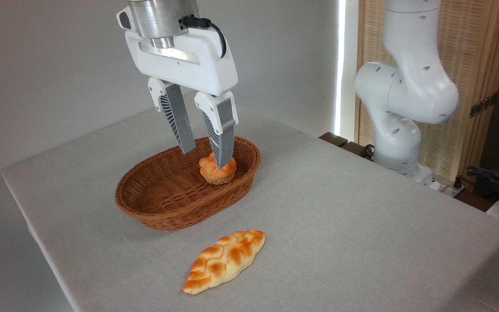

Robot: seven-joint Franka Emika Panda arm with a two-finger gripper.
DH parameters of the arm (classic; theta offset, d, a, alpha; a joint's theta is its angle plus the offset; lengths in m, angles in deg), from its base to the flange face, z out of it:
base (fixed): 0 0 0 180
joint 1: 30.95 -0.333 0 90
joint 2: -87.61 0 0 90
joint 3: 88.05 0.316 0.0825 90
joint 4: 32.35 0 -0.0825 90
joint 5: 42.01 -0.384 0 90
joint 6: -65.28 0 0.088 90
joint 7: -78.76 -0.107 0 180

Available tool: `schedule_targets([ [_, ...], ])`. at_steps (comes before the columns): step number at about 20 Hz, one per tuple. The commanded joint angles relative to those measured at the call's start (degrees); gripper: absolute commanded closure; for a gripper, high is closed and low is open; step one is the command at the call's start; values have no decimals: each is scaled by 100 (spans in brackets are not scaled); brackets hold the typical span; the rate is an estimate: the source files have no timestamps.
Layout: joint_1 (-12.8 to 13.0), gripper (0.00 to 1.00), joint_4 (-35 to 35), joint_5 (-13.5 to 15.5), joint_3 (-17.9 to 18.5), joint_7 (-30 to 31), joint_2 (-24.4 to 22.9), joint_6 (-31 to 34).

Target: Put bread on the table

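The right finger of the gripper stands in front of the bun and hides a strip of its top, but the tip is well above it. The bun's lower edge shows above the basket's near wall. The arm is cut off by the top edge, and so is the gripper's metal mount. The table runs out past the bottom and right edges. Cables and dark gear at far right are too small and cropped to identify. The arm's base shows beyond the table's edge.
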Motion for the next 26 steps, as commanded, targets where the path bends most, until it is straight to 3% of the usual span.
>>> schedule_targets([
  [1, -12, 0, 138, -63, 0, -104, 68, 82],
  [17, -12, 0, 42, -63, -9, -104, 7, -5],
  [21, 6, 0, -1036, -20, -18, -86, -694, -891],
  [23, 41, 0, -1513, 85, -18, -78, -1047, -937],
  [26, 444, 0, -2155, 498, -79, 80, -1338, -1025],
])
